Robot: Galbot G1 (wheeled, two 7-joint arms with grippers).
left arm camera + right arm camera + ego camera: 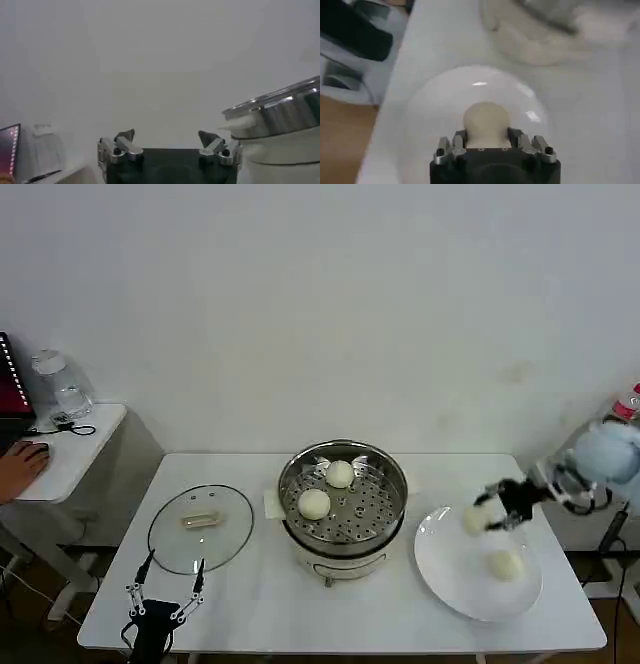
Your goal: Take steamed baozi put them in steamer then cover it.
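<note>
Steel steamer at centre holds two buns; my right gripper clasps a third bun over the plate, a fourth bun waits; lid off, left gripper spread.

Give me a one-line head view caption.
Right tool lifts a baozi off the plate; two sit in the steamer.

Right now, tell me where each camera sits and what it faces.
Head view: up high, looking down at the table, steamer, cover, plate; both grippers show.
Left wrist view: low by the table edge, facing the wall past the open left gripper.
Right wrist view: above the plate, looking down the right gripper shut on a baozi.
Head and left wrist views share the steamer.
</note>
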